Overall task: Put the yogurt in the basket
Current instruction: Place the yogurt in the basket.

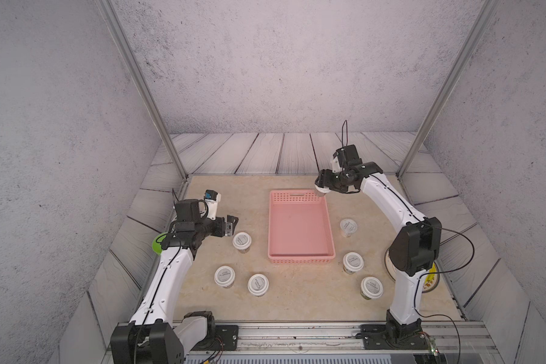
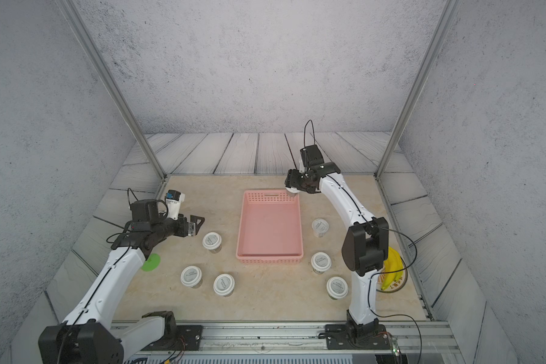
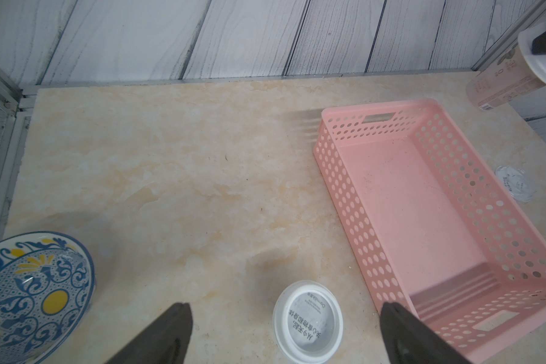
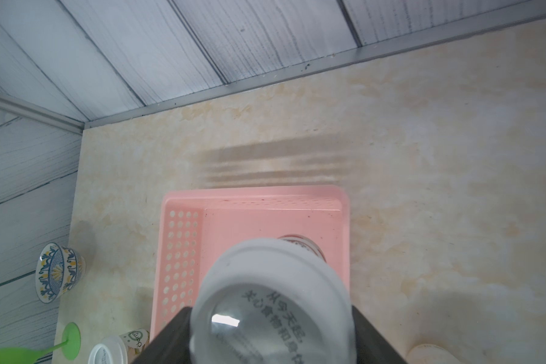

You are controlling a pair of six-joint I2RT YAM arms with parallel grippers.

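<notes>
The pink basket (image 1: 299, 227) (image 2: 270, 227) lies empty mid-table. My right gripper (image 1: 323, 186) (image 4: 271, 327) is shut on a yogurt (image 1: 322, 191) (image 4: 271, 296), holding it by its white lid above the basket's far right corner. My left gripper (image 1: 230, 225) (image 3: 286, 310) hangs open, just left of and above another yogurt (image 1: 242, 241) (image 3: 308, 321), not touching it. More yogurts stand on the table: two at front left (image 1: 224, 276) (image 1: 258, 284) and three right of the basket (image 1: 348, 226) (image 1: 353, 262) (image 1: 371, 287).
A bright green cup (image 2: 151, 262) sits under the left arm. A plate with bananas (image 2: 393, 271) lies behind the right arm's elbow. A blue and yellow patterned bowl (image 3: 29, 296) stands at the table's left side. Aluminium posts (image 1: 145, 94) frame the back corners.
</notes>
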